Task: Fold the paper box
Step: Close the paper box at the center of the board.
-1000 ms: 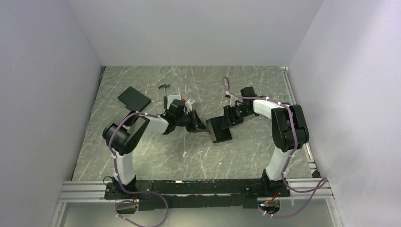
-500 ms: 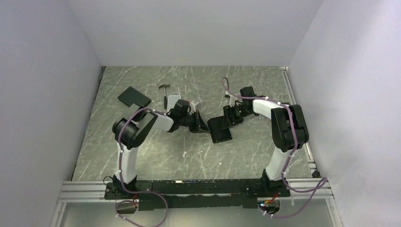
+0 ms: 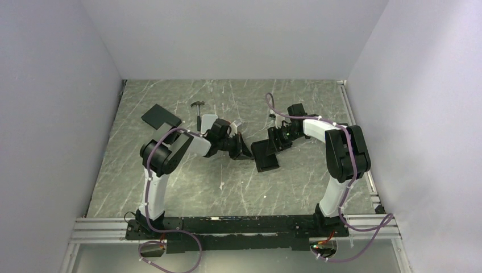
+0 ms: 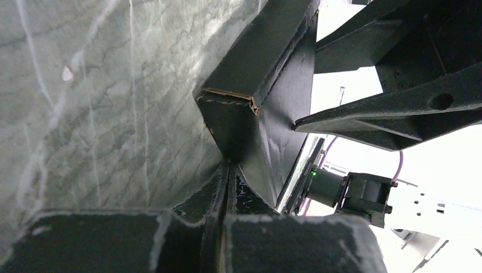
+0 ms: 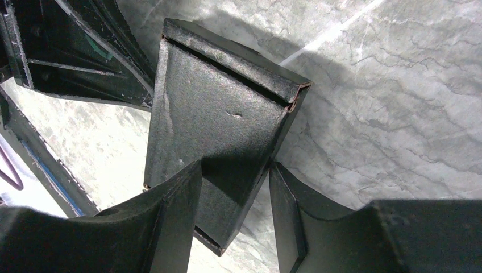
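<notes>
The left tool (image 3: 241, 149) was held closed, its tips against the side of the paper box (image 3: 266, 155), which was laid on the table (image 3: 187, 182) just to its right, long axis running near to far. The right tool (image 3: 278, 141) was set astride the box's far end, fingers apart; whether it pressed could not be told. Only in the wrist views was the contact shown; overhead it was lost in black.
</notes>
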You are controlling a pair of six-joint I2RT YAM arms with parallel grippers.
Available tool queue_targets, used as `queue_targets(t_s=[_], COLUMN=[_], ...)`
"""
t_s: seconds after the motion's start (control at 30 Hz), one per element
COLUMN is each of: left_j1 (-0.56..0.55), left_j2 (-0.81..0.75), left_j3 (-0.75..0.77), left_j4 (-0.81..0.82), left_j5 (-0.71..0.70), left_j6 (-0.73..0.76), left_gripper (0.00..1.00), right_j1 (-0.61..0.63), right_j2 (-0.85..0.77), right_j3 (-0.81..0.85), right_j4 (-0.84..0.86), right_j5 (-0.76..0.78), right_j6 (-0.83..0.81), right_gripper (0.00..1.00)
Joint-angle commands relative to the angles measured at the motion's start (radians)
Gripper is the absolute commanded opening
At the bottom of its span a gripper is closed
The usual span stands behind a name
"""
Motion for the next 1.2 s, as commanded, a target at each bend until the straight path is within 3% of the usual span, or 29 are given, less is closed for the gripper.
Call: queue_targets(t_s=[0.0, 0.87, 1.17], left_j1=[-0.020, -0.049, -0.032], left_j2=[0.034, 0.094, 0.073], left_j3=[0.055, 0.096, 0.039], left_j4=[0.066, 0.251, 0.254], left_j5=[0.000, 0.002, -0.015], left_j6=[-0.022, -0.183, -0.182], left_gripper=[0.03, 0.04, 0.05], right_j1=[0.051, 0.078, 0.051], right_j2=[0.050, 0.105, 0.077], right_j3=[0.002, 0.029, 0.035], right_j4=[-0.010, -0.057, -0.049], right_j5=[-0.011, -0.062, -0.022], right_j6=[-0.020, -0.001, -0.009], right_gripper=[0.49, 0.48, 0.56])
